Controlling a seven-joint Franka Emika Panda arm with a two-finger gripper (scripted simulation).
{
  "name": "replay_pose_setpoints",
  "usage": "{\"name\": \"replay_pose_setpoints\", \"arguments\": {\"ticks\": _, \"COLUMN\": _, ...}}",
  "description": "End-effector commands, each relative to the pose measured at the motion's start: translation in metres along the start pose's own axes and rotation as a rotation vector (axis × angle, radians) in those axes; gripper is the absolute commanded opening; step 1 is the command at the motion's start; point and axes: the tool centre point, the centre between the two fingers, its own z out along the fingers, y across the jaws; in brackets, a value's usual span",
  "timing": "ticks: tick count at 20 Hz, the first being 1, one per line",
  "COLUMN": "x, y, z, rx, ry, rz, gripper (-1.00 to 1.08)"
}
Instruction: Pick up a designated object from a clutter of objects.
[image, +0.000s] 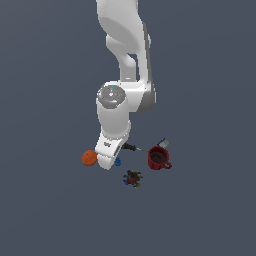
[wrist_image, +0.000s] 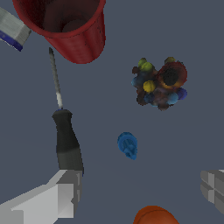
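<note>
Everything lay on a plain, flat, dark grey-blue floor (image: 45, 210) that filled both views with no wall or edge showing. Taking the red mug (wrist_image: 70, 30) as landmark, the blue piece (wrist_image: 127, 145) sat well apart from it on the bare floor, between the screwdriver (wrist_image: 65, 135) handle, the lump (wrist_image: 159, 83) and the ball (wrist_image: 153, 215); in the wrist view its long axis ran roughly away from the mug, the narrower end pointing away from it. The gripper (wrist_image: 135, 192) hung spread wide and holding nothing, its fingers (wrist_image: 61, 197) on either side of the floor just beyond the piece, not touching it.
</note>
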Motion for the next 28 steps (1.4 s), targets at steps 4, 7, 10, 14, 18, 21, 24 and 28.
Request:
{"name": "replay_pose_setpoints", "arguments": {"ticks": 4, "x": -0.002, "y": 0.002, "z": 0.016, "rx": -0.003, "ry": 0.005, "rz": -0.105, "gripper": 1.00}}
{"name": "replay_pose_setpoints", "arguments": {"ticks": 7, "x": -0.003, "y": 0.003, "z": 0.022, "rx": -0.004, "ry": 0.008, "rz": -0.145, "gripper": 1.00}}
{"name": "replay_pose_setpoints", "arguments": {"ticks": 10, "x": -0.003, "y": 0.004, "z": 0.026, "rx": -0.005, "ry": 0.009, "rz": -0.173, "gripper": 1.00}}
{"name": "replay_pose_setpoints", "arguments": {"ticks": 14, "x": -0.003, "y": 0.004, "z": 0.029, "rx": -0.005, "ry": 0.010, "rz": -0.193, "gripper": 1.00}}
{"name": "replay_pose_setpoints", "arguments": {"ticks": 18, "x": -0.004, "y": 0.004, "z": 0.030, "rx": -0.005, "ry": 0.010, "rz": -0.191, "gripper": 1.00}}
{"name": "replay_pose_setpoints", "arguments": {"ticks": 21, "x": -0.004, "y": 0.004, "z": 0.035, "rx": -0.005, "ry": 0.010, "rz": -0.192, "gripper": 1.00}}
{"name": "replay_pose_setpoints", "arguments": {"ticks": 24, "x": -0.003, "y": 0.003, "z": 0.046, "rx": -0.005, "ry": 0.010, "rz": -0.193, "gripper": 1.00}}
{"name": "replay_pose_setpoints", "arguments": {"ticks": 28, "x": -0.003, "y": 0.003, "z": 0.066, "rx": -0.005, "ry": 0.010, "rz": -0.195, "gripper": 1.00}}
